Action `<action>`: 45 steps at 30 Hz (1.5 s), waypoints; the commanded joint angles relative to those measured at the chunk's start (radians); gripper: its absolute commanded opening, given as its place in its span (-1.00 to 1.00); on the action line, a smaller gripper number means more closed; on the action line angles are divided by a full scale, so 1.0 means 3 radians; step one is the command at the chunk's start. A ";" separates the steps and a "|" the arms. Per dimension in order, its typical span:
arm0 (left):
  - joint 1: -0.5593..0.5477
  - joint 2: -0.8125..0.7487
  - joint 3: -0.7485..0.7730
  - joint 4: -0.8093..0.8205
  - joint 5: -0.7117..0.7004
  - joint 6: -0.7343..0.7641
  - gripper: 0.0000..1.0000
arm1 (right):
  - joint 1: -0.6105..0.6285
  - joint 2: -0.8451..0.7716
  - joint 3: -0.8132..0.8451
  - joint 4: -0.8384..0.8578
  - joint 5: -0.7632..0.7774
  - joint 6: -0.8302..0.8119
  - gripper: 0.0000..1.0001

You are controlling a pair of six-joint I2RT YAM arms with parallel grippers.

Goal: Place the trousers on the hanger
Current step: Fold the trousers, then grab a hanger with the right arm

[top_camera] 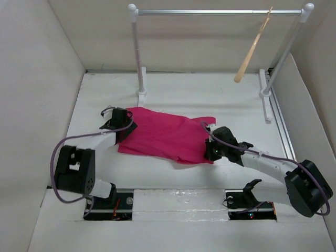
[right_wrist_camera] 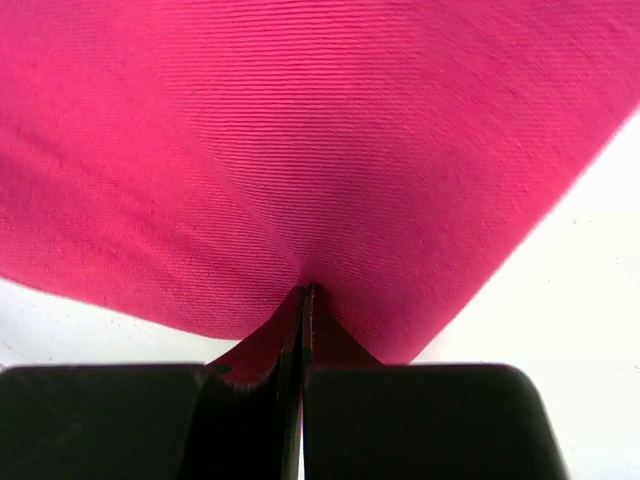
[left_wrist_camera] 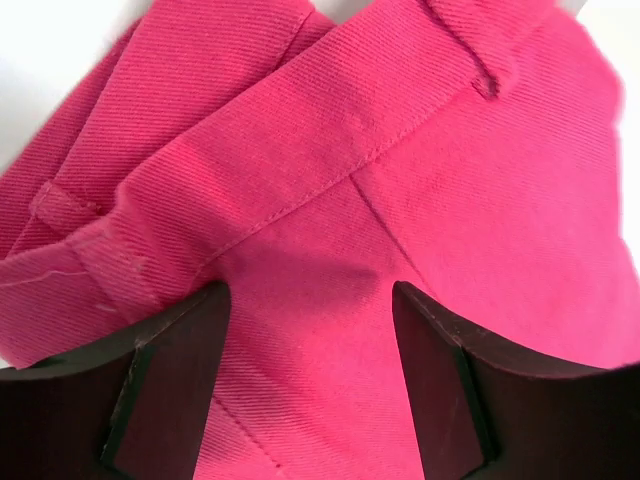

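The magenta-pink trousers [top_camera: 165, 135] lie folded flat in the middle of the white table. My left gripper [top_camera: 122, 127] is at their left end, open, its jaws set wide over the waistband cloth [left_wrist_camera: 330, 200]. My right gripper [top_camera: 210, 149] is at their right end, shut on a pinch of the trouser cloth [right_wrist_camera: 320, 150]. The tan wooden hanger [top_camera: 253, 50] hangs by its hook from the right part of the silver rail, far from both grippers.
A white-and-silver clothes rail [top_camera: 220, 11] stands across the back of the table on two white posts with feet [top_camera: 142, 96] [top_camera: 266, 94]. Beige walls close in the left, right and back sides.
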 commanded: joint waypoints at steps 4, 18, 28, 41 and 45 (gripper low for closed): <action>0.0261 -0.0922 -0.0817 -0.0410 0.0040 -0.0425 0.27 | -0.0128 -0.0116 -0.0192 -0.0072 -0.0035 -0.0085 -1.00; 0.0001 -0.1764 0.0649 -0.0636 0.0467 0.0335 -1.00 | -0.0413 -0.0403 0.3042 -0.1575 -0.0235 -0.0785 -0.99; -0.0683 -0.0293 0.2111 -0.0771 0.0031 0.1653 -1.00 | -0.2335 0.0512 0.4634 -0.1162 -0.1152 -0.0424 0.14; -0.1379 -0.0357 0.1649 -0.0411 0.0433 0.1211 -0.19 | -0.2838 0.1258 0.4154 0.0500 -0.2536 0.0773 0.63; -0.1380 -0.0515 0.1218 -0.0375 0.0433 0.1083 -0.19 | -0.2726 0.1336 0.3996 0.0801 -0.2495 0.0881 0.63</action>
